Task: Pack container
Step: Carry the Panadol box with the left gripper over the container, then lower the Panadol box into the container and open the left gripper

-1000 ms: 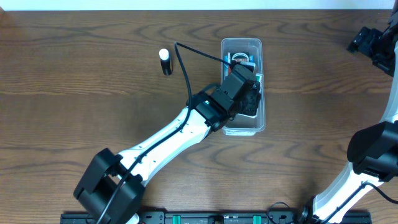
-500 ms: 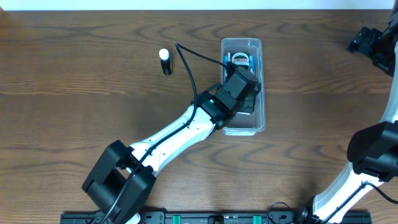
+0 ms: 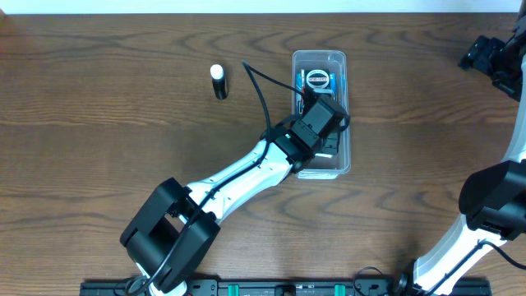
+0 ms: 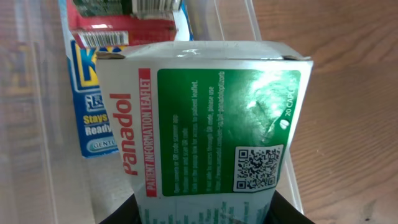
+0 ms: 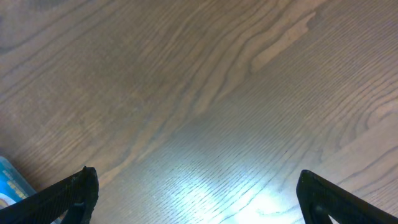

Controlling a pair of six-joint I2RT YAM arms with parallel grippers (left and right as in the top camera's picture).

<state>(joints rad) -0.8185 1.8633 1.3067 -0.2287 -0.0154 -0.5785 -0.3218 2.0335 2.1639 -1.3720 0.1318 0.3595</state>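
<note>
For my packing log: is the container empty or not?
Not empty: a blue package lies inside the container, partly behind the Panadol box.

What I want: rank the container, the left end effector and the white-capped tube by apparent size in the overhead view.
1. container, clearly largest.
2. left end effector, gripping the Panadol box; it sits nearer the camera, so it looks somewhat inflated.
3. white-capped tube, smallest by far.
</note>
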